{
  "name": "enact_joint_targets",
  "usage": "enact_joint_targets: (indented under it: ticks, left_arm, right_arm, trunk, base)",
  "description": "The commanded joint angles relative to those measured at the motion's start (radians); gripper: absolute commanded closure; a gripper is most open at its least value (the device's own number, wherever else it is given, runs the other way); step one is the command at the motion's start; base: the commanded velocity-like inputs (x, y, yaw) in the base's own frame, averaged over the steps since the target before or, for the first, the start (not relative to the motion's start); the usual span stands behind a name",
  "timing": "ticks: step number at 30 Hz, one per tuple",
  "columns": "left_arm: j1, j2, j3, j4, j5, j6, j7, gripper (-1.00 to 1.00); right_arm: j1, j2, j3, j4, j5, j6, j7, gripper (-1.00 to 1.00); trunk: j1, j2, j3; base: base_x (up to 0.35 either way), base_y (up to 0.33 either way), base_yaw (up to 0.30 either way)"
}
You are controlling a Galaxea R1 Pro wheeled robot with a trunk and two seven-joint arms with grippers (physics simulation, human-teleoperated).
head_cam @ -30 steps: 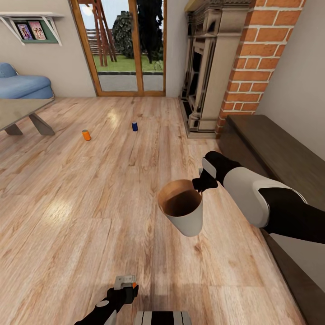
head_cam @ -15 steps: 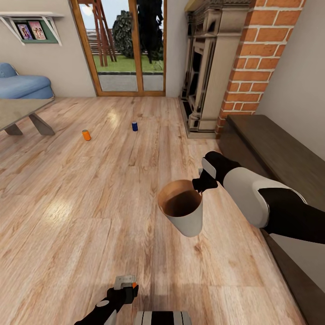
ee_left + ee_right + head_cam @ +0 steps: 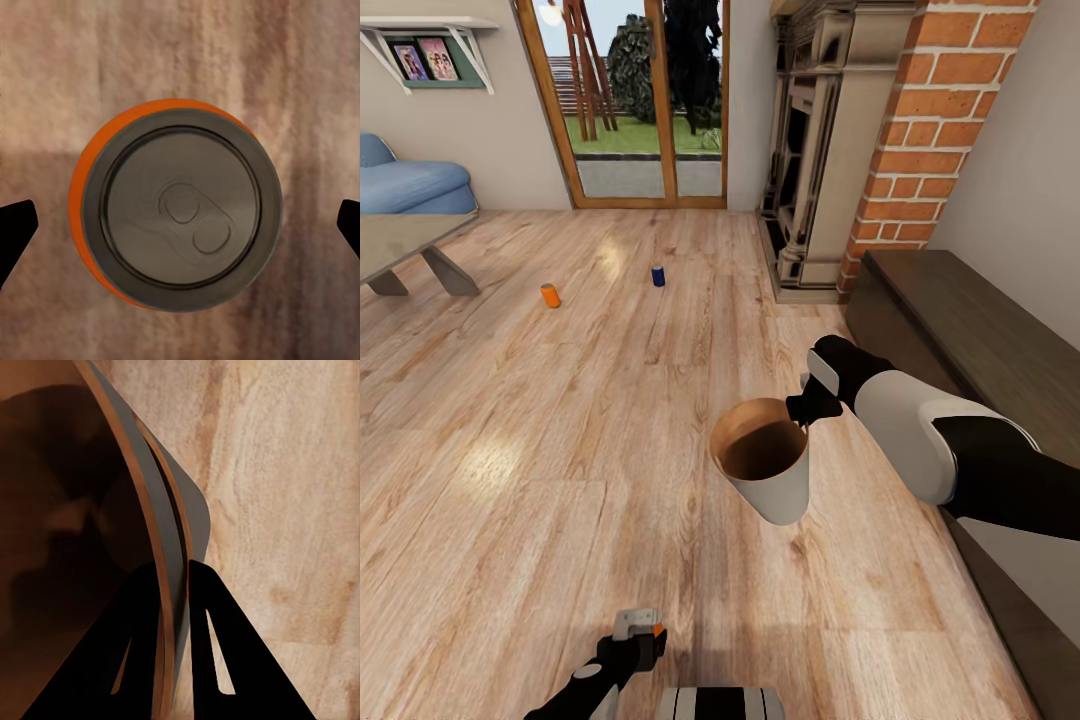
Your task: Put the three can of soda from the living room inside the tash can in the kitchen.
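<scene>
Orange can sits upright on the wood floor, dead centre under the left gripper. In the left wrist view its fingers stand spread wide on either side of the can, apart from it, so released and holding nothing. In the head view that can is just a sliver of orange beside the gripper, low and close to the robot's base.

Other two cans are well ahead on the floor: a second orange one near the low table and a blue one towards the glass doors. Both upright, well apart from each other.

Bin is held off the floor by the right gripper, tilted, mouth facing up towards the head camera. The right wrist view has the fingers clenched on the rim, one inside the wall and one outside. The inside looks empty, as far as the shadow allows.

Step in hand, by my read: picking up the first can, pre-grasp. No cans are binned yet, and we're in the living room (sofa, fireplace, brick chimney).

Next move needs a straight descent until the fingers bracket the can wall below the rim, then close, lift and drop it into the bin. Alignment looks good; keep the bin grip steady meanwhile.
</scene>
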Motion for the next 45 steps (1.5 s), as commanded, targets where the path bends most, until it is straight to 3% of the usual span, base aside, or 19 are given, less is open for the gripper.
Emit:
enact_joint_targets:
  ticks: [1, 16, 20, 45]
  left_arm:
    - [0.000, 0.000, 0.000, -0.001, 0.000, 0.000, 0.000, -1.00]
    - [-0.001, -0.001, -0.001, -0.007, 0.000, 0.000, 0.000, -1.00]
    - [-0.001, -0.001, -0.001, -0.007, 0.000, 0.000, 0.000, -1.00]
    - [-0.005, -0.004, -0.001, -0.020, 0.000, -0.002, 0.000, -1.00]
  right_arm:
    - [0.000, 0.000, -0.010, 0.000, -0.015, 0.000, 0.003, 1.00]
    - [0.000, -0.001, -0.010, 0.002, -0.015, 0.000, 0.001, 1.00]
    - [0.000, -0.001, -0.010, 0.002, -0.015, 0.000, 0.001, 1.00]
    - [0.006, -0.003, -0.010, 0.003, -0.012, 0.000, 0.001, 1.00]
  trunk:
    - [0.000, 0.000, 0.000]
    - [0.000, 0.000, 0.000]
    - [0.002, -0.001, -0.015]
    - [0.003, -0.001, -0.023]
  base:
    - [0.000, 0.000, 0.000]
    - [0.000, 0.000, 0.000]
    - [0.000, 0.000, 0.000]
    - [0.000, 0.000, 0.000]
